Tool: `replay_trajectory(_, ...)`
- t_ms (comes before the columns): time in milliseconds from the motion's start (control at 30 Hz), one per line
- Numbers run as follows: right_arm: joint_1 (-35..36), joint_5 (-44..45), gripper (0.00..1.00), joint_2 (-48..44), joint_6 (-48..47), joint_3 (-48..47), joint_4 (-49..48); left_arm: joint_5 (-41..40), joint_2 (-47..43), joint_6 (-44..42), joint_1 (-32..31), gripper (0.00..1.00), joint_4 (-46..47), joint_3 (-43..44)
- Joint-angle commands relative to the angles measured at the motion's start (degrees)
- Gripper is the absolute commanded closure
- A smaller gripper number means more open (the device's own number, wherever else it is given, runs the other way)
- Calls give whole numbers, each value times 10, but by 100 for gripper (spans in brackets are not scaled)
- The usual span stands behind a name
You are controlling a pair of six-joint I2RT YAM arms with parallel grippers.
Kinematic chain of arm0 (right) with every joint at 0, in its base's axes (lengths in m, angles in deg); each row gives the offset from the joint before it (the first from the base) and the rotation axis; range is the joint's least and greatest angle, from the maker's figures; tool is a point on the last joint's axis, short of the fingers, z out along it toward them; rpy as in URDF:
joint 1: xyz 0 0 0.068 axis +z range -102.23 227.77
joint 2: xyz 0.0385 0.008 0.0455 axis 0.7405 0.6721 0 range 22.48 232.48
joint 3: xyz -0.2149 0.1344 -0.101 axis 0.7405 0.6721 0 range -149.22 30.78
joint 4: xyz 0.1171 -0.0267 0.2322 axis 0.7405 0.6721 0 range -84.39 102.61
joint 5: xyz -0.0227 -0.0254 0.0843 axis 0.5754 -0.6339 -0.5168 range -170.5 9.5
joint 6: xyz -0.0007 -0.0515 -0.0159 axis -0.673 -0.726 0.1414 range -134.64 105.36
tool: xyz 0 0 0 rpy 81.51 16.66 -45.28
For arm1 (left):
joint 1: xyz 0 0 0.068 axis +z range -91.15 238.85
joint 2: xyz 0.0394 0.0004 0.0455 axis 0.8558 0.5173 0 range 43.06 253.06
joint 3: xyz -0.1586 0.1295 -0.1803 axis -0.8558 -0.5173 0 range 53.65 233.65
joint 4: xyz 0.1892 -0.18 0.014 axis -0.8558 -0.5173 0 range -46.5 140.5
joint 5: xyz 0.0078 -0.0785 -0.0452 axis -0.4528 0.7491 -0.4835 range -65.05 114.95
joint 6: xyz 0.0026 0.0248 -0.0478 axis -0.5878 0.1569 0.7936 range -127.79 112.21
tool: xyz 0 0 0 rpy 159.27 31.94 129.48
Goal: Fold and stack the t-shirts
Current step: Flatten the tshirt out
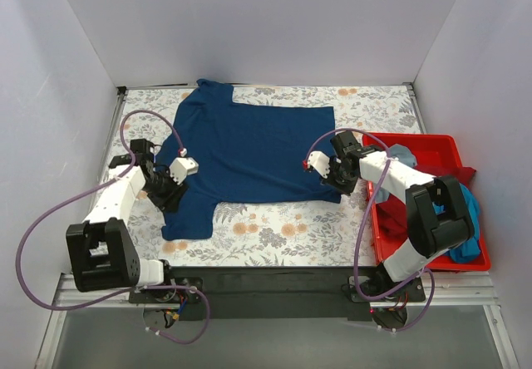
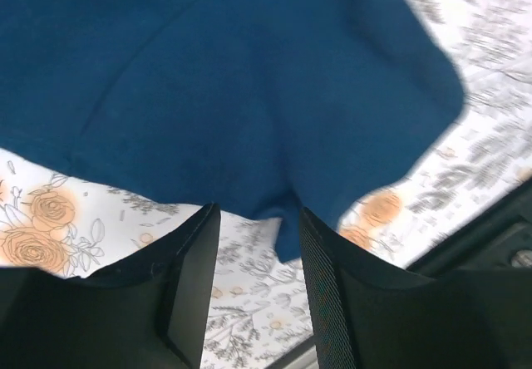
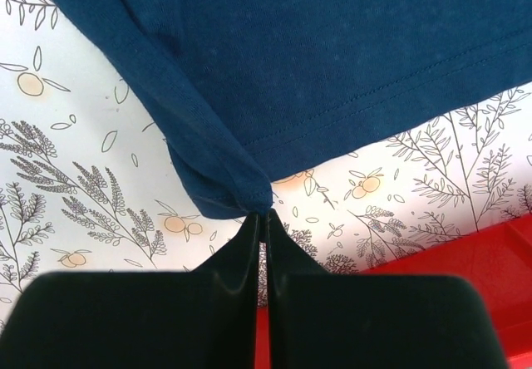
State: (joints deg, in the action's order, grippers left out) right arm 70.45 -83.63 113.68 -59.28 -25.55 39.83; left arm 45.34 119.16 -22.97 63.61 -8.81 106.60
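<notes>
A navy blue t-shirt (image 1: 249,149) lies spread flat on the floral table cover, print not showing. My left gripper (image 1: 169,191) is at its lower left corner; in the left wrist view (image 2: 255,217) the jaws stand open with a flap of the navy cloth (image 2: 249,95) lying on the table below the fingertips. My right gripper (image 1: 341,186) is at the shirt's lower right corner. In the right wrist view (image 3: 263,214) it is shut on a bunched corner of the navy hem (image 3: 224,190). More t-shirts lie in the bin: teal-blue (image 1: 470,211), pale grey-blue (image 1: 400,153) and red (image 1: 465,174).
A red plastic bin (image 1: 416,142) stands at the right edge of the table, its corner also in the right wrist view (image 3: 465,257). The floral table cover (image 1: 274,232) shows in front of the shirt. White walls close in the left, back and right.
</notes>
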Motion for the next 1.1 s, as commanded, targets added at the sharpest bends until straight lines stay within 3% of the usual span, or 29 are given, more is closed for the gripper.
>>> replay_trajectory(0,2,-5,99,-19,-4,2,7,-26,27,15,20,59,71,4)
replay_trajectory(100,2,-3,99,-23,-3,3,8,-63,54,42,31,57,128,0)
replay_trajectory(167,2,1,99,-30,-2,9,7,-55,76,36,43,57,102,14)
replay_trajectory(267,3,2,99,-38,-5,18,9,-8,54,-27,66,56,24,21)
replay_trajectory(300,2,2,99,-39,-5,18,8,15,36,-91,70,55,9,12)
replay_trajectory(500,2,-5,99,-33,-4,13,12,-4,-55,-223,73,50,-41,-94)
replay_trajectory(800,3,0,99,-32,-1,16,14,-8,-68,-189,29,49,9,-159)
replay_trajectory(1067,3,-4,99,-30,-1,17,18,-40,-119,-150,-2,45,110,-215)
